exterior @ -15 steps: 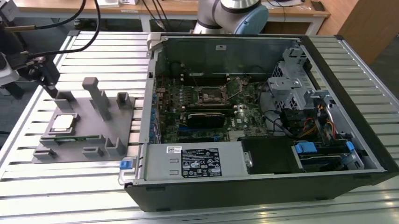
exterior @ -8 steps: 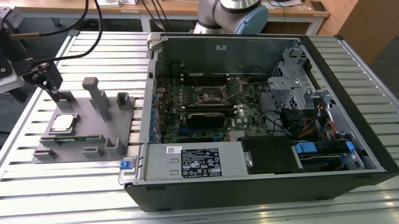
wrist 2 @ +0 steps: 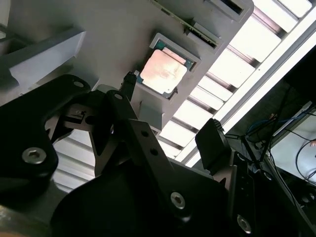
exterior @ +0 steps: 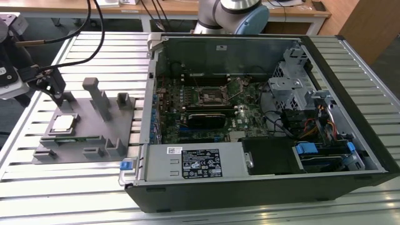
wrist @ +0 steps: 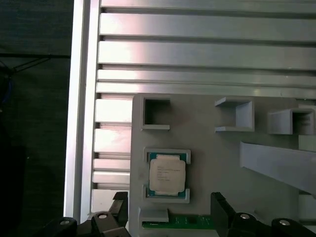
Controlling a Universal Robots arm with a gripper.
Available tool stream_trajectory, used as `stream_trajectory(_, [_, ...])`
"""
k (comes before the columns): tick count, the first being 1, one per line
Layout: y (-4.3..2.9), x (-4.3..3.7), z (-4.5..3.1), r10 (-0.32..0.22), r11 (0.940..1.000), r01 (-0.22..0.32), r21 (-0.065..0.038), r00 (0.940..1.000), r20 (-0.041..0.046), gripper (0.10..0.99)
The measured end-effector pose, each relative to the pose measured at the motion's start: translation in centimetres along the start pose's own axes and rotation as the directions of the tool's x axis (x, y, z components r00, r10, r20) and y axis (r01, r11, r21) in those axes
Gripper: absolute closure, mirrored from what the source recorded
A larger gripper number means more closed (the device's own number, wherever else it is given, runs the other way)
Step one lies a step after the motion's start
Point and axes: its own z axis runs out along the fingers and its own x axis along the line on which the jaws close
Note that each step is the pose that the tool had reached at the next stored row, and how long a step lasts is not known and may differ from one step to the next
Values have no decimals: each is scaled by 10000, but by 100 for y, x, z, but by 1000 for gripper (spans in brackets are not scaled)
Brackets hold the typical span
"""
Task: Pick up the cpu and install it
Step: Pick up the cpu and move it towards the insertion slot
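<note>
Bright overhead glare on table (wrist: 197, 49)

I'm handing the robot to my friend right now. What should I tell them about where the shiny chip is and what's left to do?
Gripper: open, holding nothing, close to the cpu but not touching it.
Cpu: lies flat in its pocket on the gray holder tray, on the exterior view's left, outside the computer case.
Done: nothing picked up yet.
Left: grabbing the cpu and fitting it into the motherboard socket.
</note>
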Motion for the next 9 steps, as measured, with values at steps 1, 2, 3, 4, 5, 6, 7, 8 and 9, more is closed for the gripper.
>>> stream_trajectory(1, [0,0,3,0,10000,0,1,10000,-2,325])
stream_trajectory(2, [0,0,6,0,10000,0,2,10000,-3,325])
stream_trajectory(3, [-1,0,14,0,10000,0,0,10000,0,325])
stream_trajectory(4, [-2,0,25,0,10000,0,-1,10000,1,325])
stream_trajectory(5, [-2,0,39,0,10000,0,0,10000,-1,325])
stream_trajectory(6, [-4,0,58,0,10000,0,-1,10000,-1,325])
stream_trajectory(7, [-5,0,76,0,10000,0,-1,10000,-1,325])
stream_trajectory(8, [-6,0,94,0,10000,0,0,10000,-2,325])
stream_trajectory(9, [-7,0,112,0,10000,0,-1,10000,0,325])
